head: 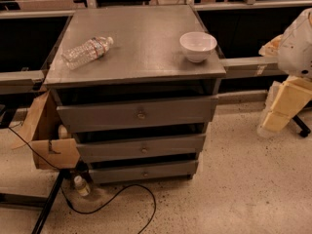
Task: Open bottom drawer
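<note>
The grey cabinet (136, 57) has three drawers, all shut. The bottom drawer (144, 172) is the lowest and slimmest panel, with a small round brass knob (145, 173), just above the floor. The middle drawer (141, 149) and the top drawer (136, 114) sit above it. My gripper (280, 112), white arm with yellowish pads, hangs at the right edge of the camera view. It is to the right of the cabinet, about level with the top drawer, well apart from the drawers and touching nothing.
A clear plastic bottle (87, 51) lies on the cabinet top at the left, and a white bowl (198, 46) stands at the right. A cardboard box (46, 135) leans against the cabinet's left side. A small bottle (80, 185) and a black cable (122, 194) lie on the floor in front.
</note>
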Controlling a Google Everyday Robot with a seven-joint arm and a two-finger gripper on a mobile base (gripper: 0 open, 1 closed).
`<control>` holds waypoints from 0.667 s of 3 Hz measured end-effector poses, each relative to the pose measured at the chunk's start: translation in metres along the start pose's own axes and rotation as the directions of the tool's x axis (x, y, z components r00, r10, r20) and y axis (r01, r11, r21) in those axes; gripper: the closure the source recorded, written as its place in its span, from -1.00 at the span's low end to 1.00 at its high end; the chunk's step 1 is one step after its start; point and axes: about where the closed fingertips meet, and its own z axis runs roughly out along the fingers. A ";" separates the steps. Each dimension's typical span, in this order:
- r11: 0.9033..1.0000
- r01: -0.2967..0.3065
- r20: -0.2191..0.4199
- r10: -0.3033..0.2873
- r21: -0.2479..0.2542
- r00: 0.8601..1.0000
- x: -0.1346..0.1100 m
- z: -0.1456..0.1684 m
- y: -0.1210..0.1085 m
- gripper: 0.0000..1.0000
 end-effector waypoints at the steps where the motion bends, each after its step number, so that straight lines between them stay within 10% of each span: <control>1: 1.000 -0.024 0.037 0.024 0.005 0.999 -0.018 0.039 0.012 -1.00; 2: 0.998 -0.064 0.046 0.065 -0.029 0.997 -0.046 0.120 0.031 -1.00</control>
